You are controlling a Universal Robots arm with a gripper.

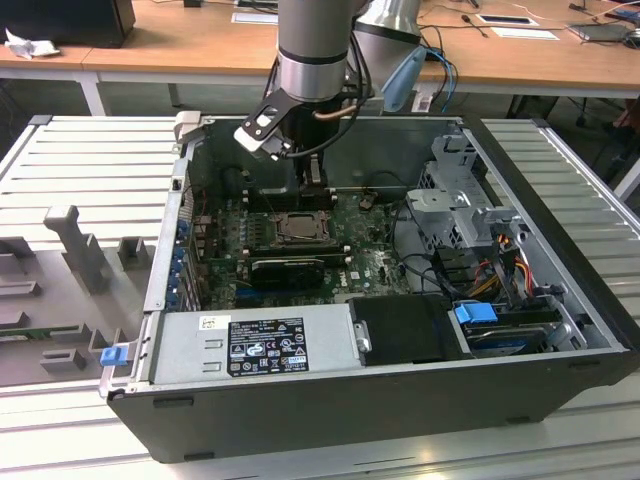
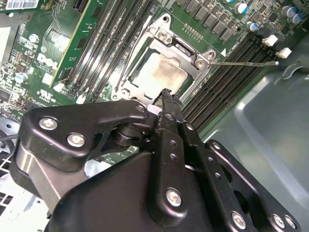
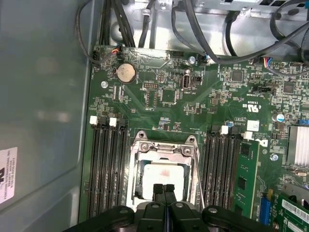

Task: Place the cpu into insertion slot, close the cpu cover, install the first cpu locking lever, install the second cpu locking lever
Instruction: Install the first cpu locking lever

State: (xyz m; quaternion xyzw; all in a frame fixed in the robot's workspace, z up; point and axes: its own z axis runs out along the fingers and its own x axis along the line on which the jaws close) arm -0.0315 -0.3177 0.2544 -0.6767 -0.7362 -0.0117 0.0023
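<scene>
Silver-grey square cpu [image 3: 163, 175] sits framed by dark metal cpu cover [image 3: 164, 148]. Black gripper [image 3: 164, 188], tips pressed together and empty, hangs over cover's edge. Levering probably needs a slow, square push.

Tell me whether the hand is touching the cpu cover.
Cannot tell. In both wrist views the shut hand overlaps the cpu cover, hiding any gap.

— At top centre?
— Robot arm [image 1: 315, 50], upright over open computer case [image 1: 350, 420] on ribbed metal table [image 1: 90, 160]; gripper [image 1: 310, 172] low over motherboard [image 1: 370, 262].
— Nearest the gripper?
— cpu [image 1: 298, 228], seated in its socket, just on the near side.
— Foreground?
— Labelled grey power supply [image 1: 265, 345]; drive cage [image 1: 455, 195] toward the exterior view's right.
</scene>
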